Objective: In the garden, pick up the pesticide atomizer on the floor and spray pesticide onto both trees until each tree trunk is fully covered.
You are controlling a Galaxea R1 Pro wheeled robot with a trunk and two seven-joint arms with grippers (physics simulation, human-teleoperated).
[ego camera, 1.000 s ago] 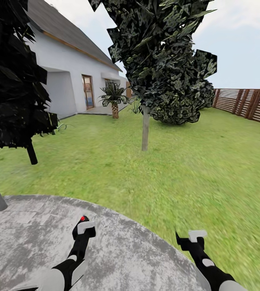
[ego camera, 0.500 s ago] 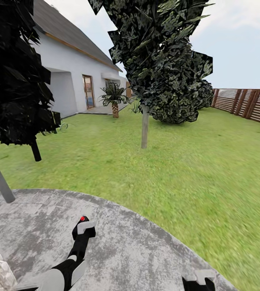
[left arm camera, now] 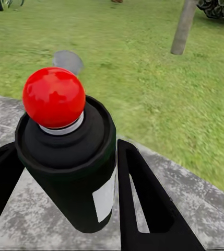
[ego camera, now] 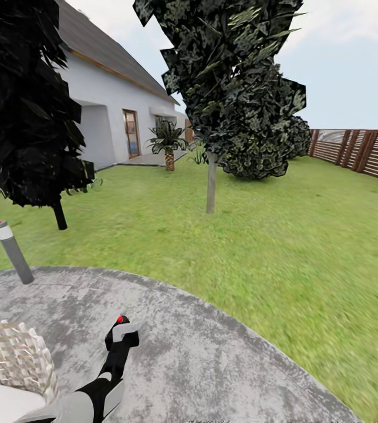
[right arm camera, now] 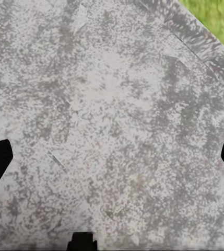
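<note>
L gripper clamps glossy black atomizer, round red tip.

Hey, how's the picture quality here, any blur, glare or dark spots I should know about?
Head view: the lawn smears toward the lower right, and the conifer is almost black. Left wrist view: the pesticide atomizer is sharp, with soft highlights on its red tip. Right wrist view: flat, even light on grey paving.

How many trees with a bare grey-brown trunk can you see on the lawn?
1: a broadleaf tree stands mid-lawn, ahead of the stone patio. The dark tree at the left looks like a conifer. Others may stand outside the view.
</note>
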